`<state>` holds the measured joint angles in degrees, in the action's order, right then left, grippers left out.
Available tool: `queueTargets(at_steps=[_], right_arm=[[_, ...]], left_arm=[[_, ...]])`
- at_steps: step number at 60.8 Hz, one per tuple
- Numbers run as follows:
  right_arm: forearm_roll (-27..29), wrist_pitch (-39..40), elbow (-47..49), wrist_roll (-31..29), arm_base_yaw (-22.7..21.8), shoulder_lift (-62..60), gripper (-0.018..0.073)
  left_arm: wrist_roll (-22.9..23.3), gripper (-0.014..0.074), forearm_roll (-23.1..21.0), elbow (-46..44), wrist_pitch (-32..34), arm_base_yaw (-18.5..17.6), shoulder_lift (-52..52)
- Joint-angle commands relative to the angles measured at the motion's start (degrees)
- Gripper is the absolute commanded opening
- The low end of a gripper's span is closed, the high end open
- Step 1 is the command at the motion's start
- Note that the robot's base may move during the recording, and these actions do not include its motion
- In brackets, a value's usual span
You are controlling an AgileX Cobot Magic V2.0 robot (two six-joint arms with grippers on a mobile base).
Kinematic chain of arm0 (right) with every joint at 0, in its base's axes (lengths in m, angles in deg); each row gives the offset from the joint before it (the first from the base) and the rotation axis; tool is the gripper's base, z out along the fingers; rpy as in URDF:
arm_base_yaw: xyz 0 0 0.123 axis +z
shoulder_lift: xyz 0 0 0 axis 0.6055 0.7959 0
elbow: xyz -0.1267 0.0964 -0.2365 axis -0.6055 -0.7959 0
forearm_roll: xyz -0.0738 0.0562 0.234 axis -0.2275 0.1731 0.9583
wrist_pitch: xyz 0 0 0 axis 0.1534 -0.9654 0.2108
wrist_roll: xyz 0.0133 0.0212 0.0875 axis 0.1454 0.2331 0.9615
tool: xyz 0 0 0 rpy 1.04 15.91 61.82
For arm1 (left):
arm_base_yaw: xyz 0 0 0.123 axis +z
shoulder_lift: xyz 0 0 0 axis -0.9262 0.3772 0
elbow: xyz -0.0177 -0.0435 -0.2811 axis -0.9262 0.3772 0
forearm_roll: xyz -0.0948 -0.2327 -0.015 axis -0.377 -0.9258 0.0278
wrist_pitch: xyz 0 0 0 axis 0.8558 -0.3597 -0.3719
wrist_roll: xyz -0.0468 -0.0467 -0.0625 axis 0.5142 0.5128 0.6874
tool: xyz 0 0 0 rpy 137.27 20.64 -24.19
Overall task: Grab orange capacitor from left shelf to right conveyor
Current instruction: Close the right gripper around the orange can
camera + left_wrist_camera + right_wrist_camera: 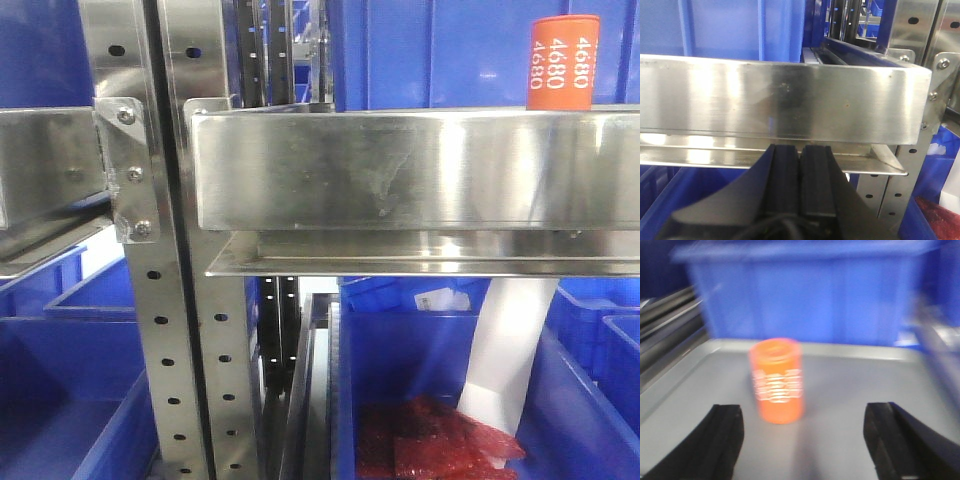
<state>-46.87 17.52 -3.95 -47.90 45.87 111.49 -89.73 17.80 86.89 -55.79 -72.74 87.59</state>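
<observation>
At this moment you had very little of the job behind you. The orange capacitor (563, 62) stood upright on the left shelf (180, 330), at the far right of the front view. Its lower part was hidden behind the broad front rail (400, 170), and a blue bin (440, 50) was behind it.

In your right wrist view, which was blurred, the can stood on the grey shelf floor (860, 385). It was ahead of the right gripper (805, 440) and nearer the left-hand one of its two fingers (722, 440) than the other. Those jaws were spread wide with nothing between them, and neither pad touched the can. The grasp had therefore not been made.

Your left gripper (800, 175) was out of the work. Its two black pads were pressed together on nothing, and it sat just below the shelf's front rail (780, 100).

By my judgement, almost everything was left for you to do:
- bring the spread jaws around the can and centre it between them
- clamp on it
- lift it over the front rail
- carry it across to the right conveyor

The right conveyor appeared in none of the views, so I could not tell you how far off it was or what lay on it. The can stood off-centre between the pads, so a closing finger might have tipped it.
</observation>
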Motion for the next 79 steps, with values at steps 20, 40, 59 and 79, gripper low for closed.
queueTargets(at_steps=[20,40,59,79], right_arm=[[-0.64,29.54,2.65,-0.1,2.14,19.71,0.0606],[-0.64,36.58,6.58,-0.07,2.14,31.14,0.0606],[-0.64,36.94,8.14,-0.07,2.07,34.46,0.0368],[-1.98,34.7,8.14,-0.07,2.07,29.76,0.0164]], left_arm=[[0.09,-0.0127,-0.2,-0.31,4.52,0.26,-0.68],[0.09,-0.0127,-0.2,-0.31,4.52,0.26,-0.68],[0.09,-0.0127,-0.2,-0.31,4.52,0.26,-0.68],[0.09,-0.0127,-0.2,-0.31,4.52,0.26,-0.68]])
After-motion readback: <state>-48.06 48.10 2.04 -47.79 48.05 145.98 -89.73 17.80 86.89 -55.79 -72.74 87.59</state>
